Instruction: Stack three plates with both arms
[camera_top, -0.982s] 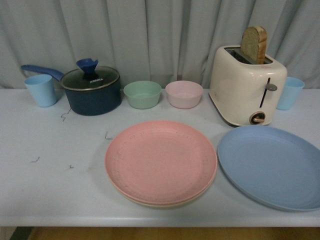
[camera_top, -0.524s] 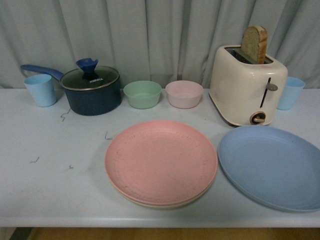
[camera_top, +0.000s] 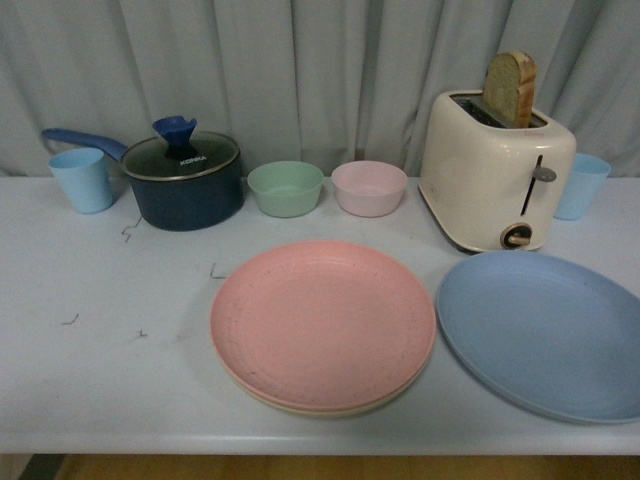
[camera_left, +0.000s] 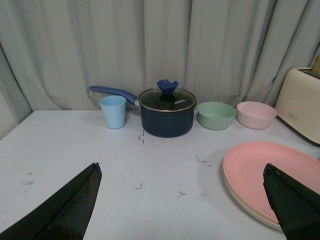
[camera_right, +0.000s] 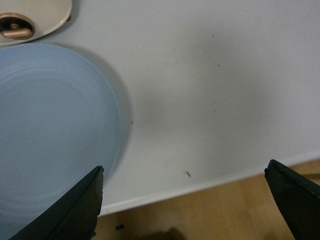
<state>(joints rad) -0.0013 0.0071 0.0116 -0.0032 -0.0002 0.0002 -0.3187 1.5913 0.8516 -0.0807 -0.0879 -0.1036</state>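
White brand word on glass lid (camera_top: 183, 156) of dark blue saucepan (camera_top: 186, 196), far left: small, seemingly "KONKA". No other text legible.

The cream plate (camera_top: 330, 410) lies almost wholly hidden under the pink plate (camera_top: 322, 322), only a thin rim showing along the near edge. The blue plate (camera_top: 545, 335) runs off the right edge of the front view and off two edges of the right wrist view. The toaster (camera_top: 495, 170) hides part of the right-hand cup (camera_top: 582, 185). The lettering (camera_top: 193, 158) on the pot lid (camera_top: 215, 150) is small but just readable, seemingly "KONKA".
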